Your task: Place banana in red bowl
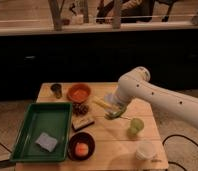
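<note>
Camera view: one banana (101, 103), one pincer (113, 111).

The white arm's gripper (113, 113) sat blurred, covering part of the slender yellow banana (101, 103); the arm ran off the right edge.

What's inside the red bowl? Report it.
The red bowl looks empty. The banana is held up outside it, partly hidden by the shut pincer gripping it.
</note>
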